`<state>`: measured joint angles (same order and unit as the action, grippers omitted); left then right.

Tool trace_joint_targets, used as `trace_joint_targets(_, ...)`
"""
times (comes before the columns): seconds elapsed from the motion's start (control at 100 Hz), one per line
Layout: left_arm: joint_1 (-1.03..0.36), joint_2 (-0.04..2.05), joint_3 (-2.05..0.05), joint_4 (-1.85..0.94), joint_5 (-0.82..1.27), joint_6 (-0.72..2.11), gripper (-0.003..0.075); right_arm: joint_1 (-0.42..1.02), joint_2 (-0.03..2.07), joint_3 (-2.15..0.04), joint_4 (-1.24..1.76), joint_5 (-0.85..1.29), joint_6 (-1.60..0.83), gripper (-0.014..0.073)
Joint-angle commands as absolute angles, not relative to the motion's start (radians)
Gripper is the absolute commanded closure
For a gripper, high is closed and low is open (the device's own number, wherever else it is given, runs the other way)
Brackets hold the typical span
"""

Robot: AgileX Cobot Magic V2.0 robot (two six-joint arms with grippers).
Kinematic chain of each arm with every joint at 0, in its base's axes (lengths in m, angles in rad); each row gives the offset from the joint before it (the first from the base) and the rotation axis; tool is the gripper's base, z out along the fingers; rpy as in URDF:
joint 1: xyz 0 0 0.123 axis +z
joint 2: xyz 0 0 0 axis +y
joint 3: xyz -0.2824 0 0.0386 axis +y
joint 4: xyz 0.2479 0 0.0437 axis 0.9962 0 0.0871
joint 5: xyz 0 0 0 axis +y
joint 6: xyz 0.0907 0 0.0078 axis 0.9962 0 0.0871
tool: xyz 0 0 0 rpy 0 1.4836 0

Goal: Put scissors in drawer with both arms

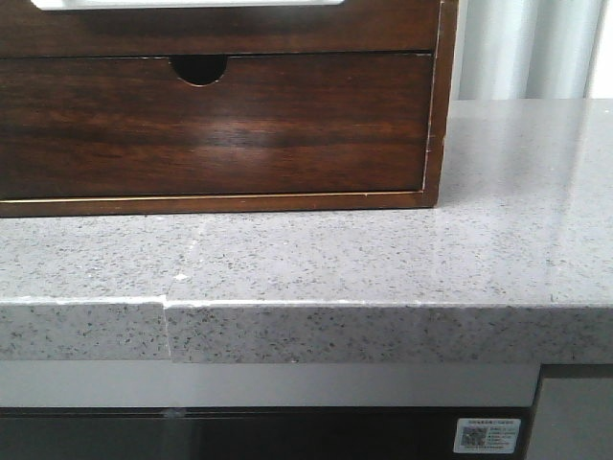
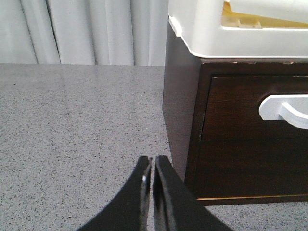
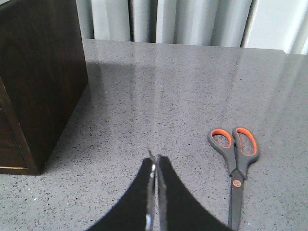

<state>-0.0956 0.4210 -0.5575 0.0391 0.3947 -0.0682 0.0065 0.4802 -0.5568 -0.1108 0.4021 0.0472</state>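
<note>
Grey-and-orange-handled scissors (image 3: 235, 162) lie flat on the speckled grey stone counter (image 1: 383, 259), right of the dark wooden drawer cabinet (image 1: 239, 125) — both black grippers, left (image 2: 152, 166) and right (image 3: 156, 163), pressed together, holding nothing.

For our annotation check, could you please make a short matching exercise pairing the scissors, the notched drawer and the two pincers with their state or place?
Column one:
1. scissors
2. notched drawer
3. left pincer
4. right pincer

Column two:
A. pushed in, in the wooden cabinet
B. shut, beside the scissors
C. lying flat on the grey counter
D. shut, near the cabinet's corner

Pairs: 1-C, 2-A, 3-D, 4-B
</note>
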Motion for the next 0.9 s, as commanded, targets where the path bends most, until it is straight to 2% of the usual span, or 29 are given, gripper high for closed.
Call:
trace_joint_targets(0.0, -0.097, 0.434, -0.592, 0.041, 0.325, -0.070, 0.0741, 0.001, 0.496, -0.589, -0.125, 0.328, 0.042, 0.0655)
trace_joint_targets(0.27, -0.097, 0.434, -0.592, 0.041, 0.323, -0.070, 0.0741, 0.001, 0.496, -0.589, -0.125, 0.328, 0.042, 0.0655)
trace_joint_targets(0.39, -0.095, 0.434, -0.592, 0.131, 0.314, -0.070, 0.0738, 0.001, 0.496, -0.589, -0.125, 0.328, 0.042, 0.0641)
trace_joint_targets(0.43, -0.093, 0.434, -0.592, 0.159, 0.316, -0.071, 0.0723, 0.001, 0.496, -0.589, -0.125, 0.331, 0.042, 0.0609)
trace_joint_targets(0.48, -0.093, 0.434, -0.592, 0.168, 0.316, -0.071, 0.0673, 0.001, 0.496, -0.589, -0.125, 0.331, 0.042, 0.0512)
trace_joint_targets(0.53, -0.093, 0.434, -0.590, 0.168, 0.314, -0.071, 0.0587, 0.001, 0.496, -0.589, -0.125, 0.331, 0.042, 0.0389)
trace_joint_targets(0.58, -0.093, 0.434, -0.590, 0.168, 0.314, -0.071, 0.0464, 0.001, 0.496, -0.589, -0.127, 0.331, 0.042, 0.0237)
trace_joint_targets(0.68, -0.093, 0.434, -0.590, 0.168, 0.314, -0.071, 0.0272, 0.001, 0.496, -0.589, -0.127, 0.328, 0.042, 0.0050)
trace_joint_targets(0.75, -0.093, 0.434, -0.590, 0.166, 0.321, -0.071, 0.0213, 0.001, 0.496, -0.589, -0.127, 0.327, 0.042, 0.0003)
trace_joint_targets(0.89, -0.093, 0.434, -0.590, 0.166, 0.321, -0.071, 0.0239, 0.001, 0.496, -0.589, -0.125, 0.327, 0.042, 0.0007)
